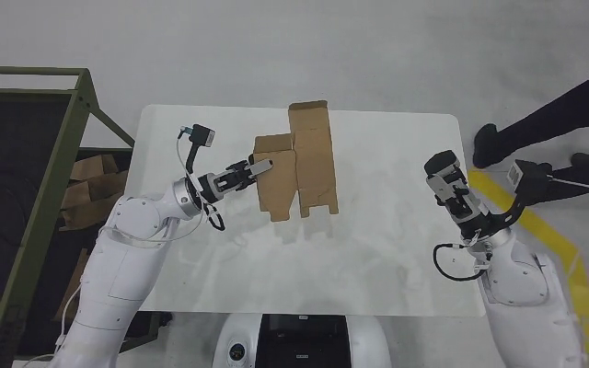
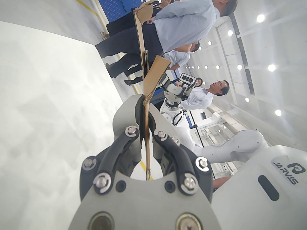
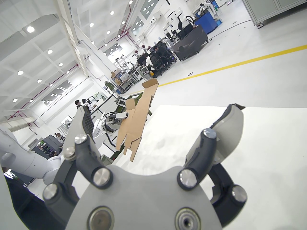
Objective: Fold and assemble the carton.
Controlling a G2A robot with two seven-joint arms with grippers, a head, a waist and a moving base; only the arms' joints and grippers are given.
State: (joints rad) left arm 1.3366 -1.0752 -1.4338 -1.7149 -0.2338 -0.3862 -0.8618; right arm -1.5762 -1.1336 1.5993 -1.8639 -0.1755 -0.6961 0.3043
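A flat brown cardboard carton point(image 1: 299, 164) hangs lifted above the middle of the white table point(image 1: 386, 248), unfolded with its flaps spread. My left gripper point(image 1: 261, 169) is shut on the carton's left edge; in the left wrist view the carton point(image 2: 146, 92) runs edge-on between the two fingers point(image 2: 141, 118). My right gripper point(image 1: 448, 181) stands open over the table's right side, well apart from the carton, with nothing between its fingers point(image 3: 230, 125). From the right wrist view the carton point(image 3: 136, 118) shows tilted in the air, with the left gripper point(image 3: 121, 115) on it.
A dark green rack point(image 1: 46, 138) stands left of the table, with loose cardboard point(image 1: 92, 189) beside it. A person's legs point(image 1: 534, 124) are off the table's right edge. Bare white tabletop lies in front of and right of the carton.
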